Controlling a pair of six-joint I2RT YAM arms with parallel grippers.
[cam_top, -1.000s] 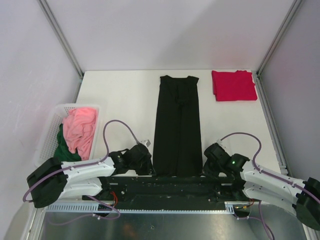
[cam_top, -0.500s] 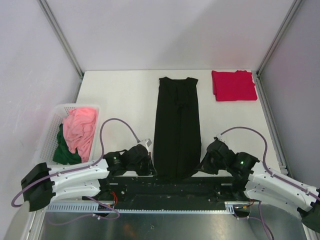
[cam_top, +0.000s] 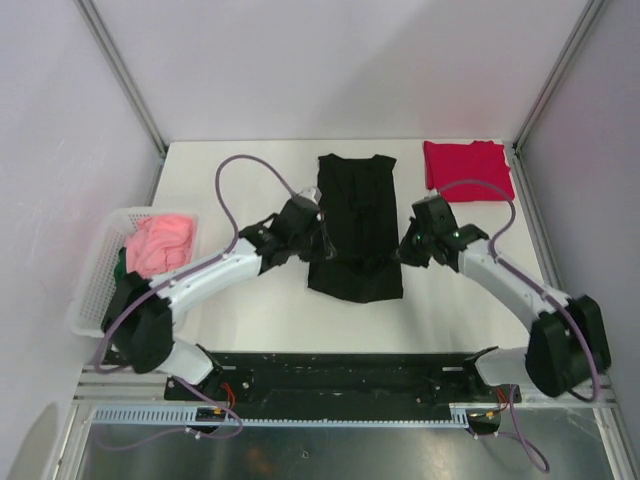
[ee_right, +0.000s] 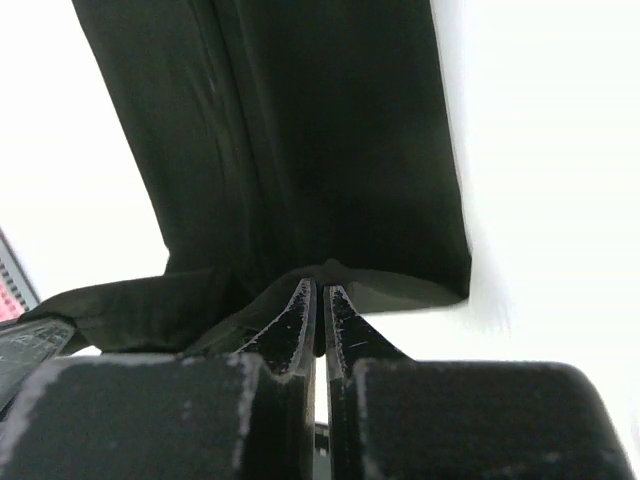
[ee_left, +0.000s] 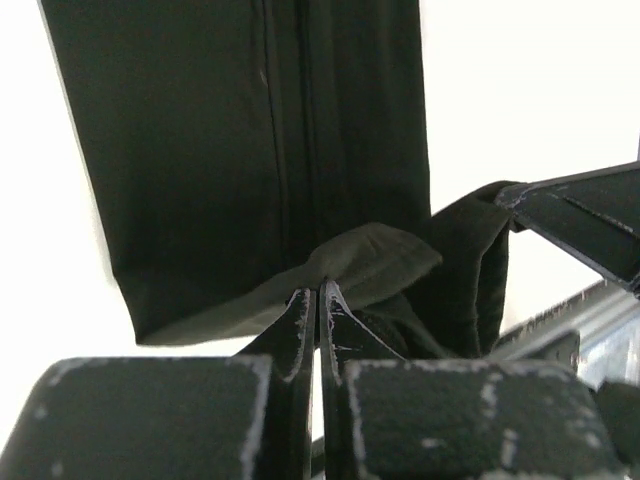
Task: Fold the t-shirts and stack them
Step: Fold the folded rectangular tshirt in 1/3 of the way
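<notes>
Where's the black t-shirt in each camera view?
Top external: black t-shirt at centre, between left gripper and right gripper.
Left wrist: shirt fills upper frame, hem pinched at bottom centre.
Right wrist: shirt upper centre, hem pinched likewise.
Shared landmark: that hem.

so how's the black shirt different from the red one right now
The black shirt is mid-fold, its near end lifted; the red shirt is a flat, compact folded square. The black shirt is pinched by the left gripper and right gripper; the red shirt is untouched. Black sits mid-table, red in the far right corner. Both lie on the white table.
</notes>
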